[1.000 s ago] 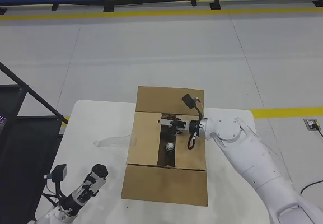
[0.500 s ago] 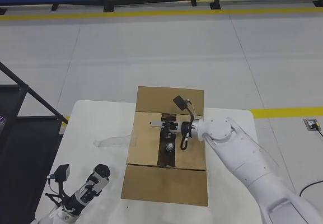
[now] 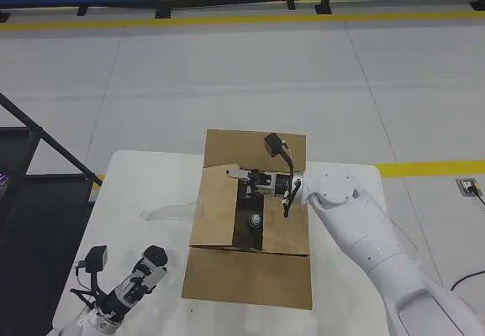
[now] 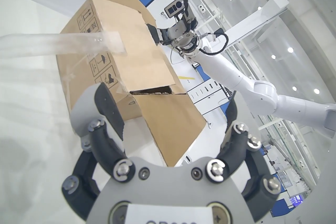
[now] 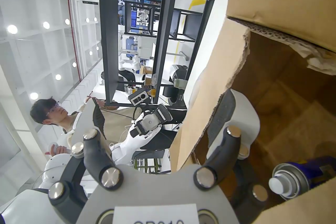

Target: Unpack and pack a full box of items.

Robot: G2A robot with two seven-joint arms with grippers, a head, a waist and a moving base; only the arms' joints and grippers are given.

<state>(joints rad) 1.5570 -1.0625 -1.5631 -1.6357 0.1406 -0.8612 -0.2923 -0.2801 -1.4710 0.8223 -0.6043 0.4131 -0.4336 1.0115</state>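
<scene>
White counter (image 3: 141, 252) carries a brown cardboard box (image 3: 246, 281) at its middle. The box's long axis runs left-to-right. Its far and near flaps are folded out flat. The left flap (image 3: 218, 210) and right flap (image 3: 288, 235) cover most of the opening, leaving a narrow dark gap between them, running far-to-near. In the left wrist view the left flap (image 4: 136, 57) slopes up off level toward its inner edge.

The right arm lies over the right flap. The right gripper (image 3: 235, 175) points toward the robot's left, at the far end of the gap. In the right wrist view its fingers are apart and straddle the left flap's inner edge, not clamped. One finger (image 5: 225, 114) is on the box-interior side, touching or just beside the cardboard; can't tell which. The other finger (image 5: 92, 114) is outside, apart from the flap.

The left gripper (image 3: 154, 256) sits near the counter's near-left corner, well apart from the box and aimed at it. Its fingers (image 4: 105, 107) are apart with nothing between.

A clear tape strip (image 3: 168, 210) sticks to the box's left wall and trails over the counter.

A blue spray can (image 3: 257, 221) with a white nozzle stands upright inside the box, long axis vertical and nozzle up, visible through the gap. It is lower and nearer the robot than the right fingers, not touching them.

A white crumpled wad (image 5: 317, 59) sits at the box's inner rim; material unclear.
</scene>
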